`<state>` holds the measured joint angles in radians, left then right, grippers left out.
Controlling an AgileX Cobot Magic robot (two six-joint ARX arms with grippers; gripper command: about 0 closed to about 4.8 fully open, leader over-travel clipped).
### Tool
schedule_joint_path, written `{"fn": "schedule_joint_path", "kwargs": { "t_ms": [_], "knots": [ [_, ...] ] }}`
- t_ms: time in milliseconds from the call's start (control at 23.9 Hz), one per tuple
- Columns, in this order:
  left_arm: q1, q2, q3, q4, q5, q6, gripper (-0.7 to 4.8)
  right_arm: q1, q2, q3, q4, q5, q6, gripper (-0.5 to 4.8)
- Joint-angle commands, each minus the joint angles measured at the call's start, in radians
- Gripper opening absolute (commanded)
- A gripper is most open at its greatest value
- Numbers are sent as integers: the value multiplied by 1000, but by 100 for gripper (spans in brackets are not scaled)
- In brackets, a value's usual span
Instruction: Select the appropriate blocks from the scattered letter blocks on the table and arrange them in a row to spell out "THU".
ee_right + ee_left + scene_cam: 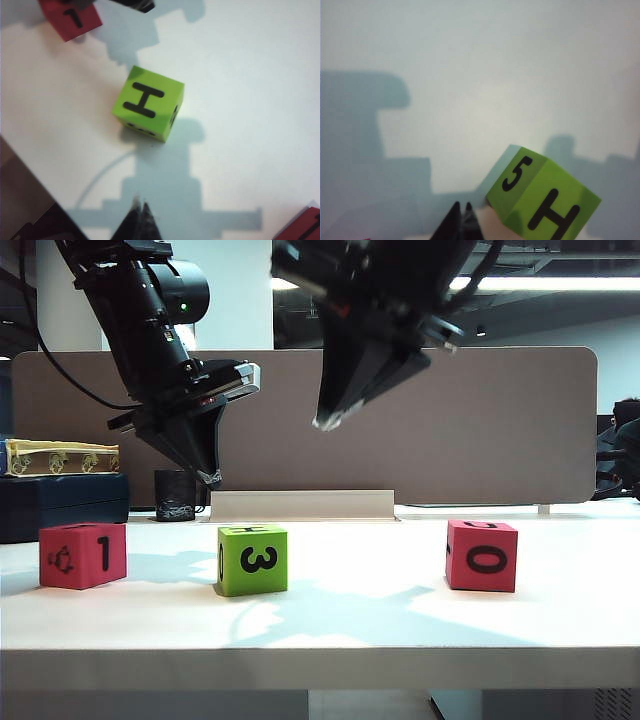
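Note:
Three letter blocks stand apart along the white table (400, 625). At the left is a pinkish-red one (83, 555) (70, 17) showing "1" and a figure. The lime green one (252, 559) (545, 202) (148, 103) has "3" facing front and "H" on top. At the right is a pinkish-red one (481, 555) (302, 227) showing "0". My left gripper (210, 477) (462, 205) hangs shut and empty above the table, behind and left of the green block. My right gripper (322, 423) (140, 202) is shut and empty, high above the table right of the green block.
A grey-brown divider panel (480, 430) closes the back, with a pale low ledge (300, 504) at its foot. A black cup (175, 495) stands beside the ledge. A dark box (60, 505) carrying a yellow tray (60, 457) sits at far left.

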<state>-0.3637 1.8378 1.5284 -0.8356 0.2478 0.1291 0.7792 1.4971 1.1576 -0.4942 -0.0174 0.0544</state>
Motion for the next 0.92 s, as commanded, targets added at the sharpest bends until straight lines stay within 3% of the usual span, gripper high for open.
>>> {"fn": "schedule_joint_path", "kwargs": {
  "t_ms": [42,335,460,921],
  "knots": [
    [-6,3,1,-30,0,6,-6,-25,19,6,35,4,-3,-5],
    [-7,53,-1,-56,33,17,-6,-68,-23,6,32,-3,-3,-5],
    [-14,93,-1,-48,119,17,-6,-68,-38,6,34,-4,-3,-5],
    [-27,108,-1,-149,134,20,-6,-69,-38,6,24,-3,-3,-5]
  ]
}}
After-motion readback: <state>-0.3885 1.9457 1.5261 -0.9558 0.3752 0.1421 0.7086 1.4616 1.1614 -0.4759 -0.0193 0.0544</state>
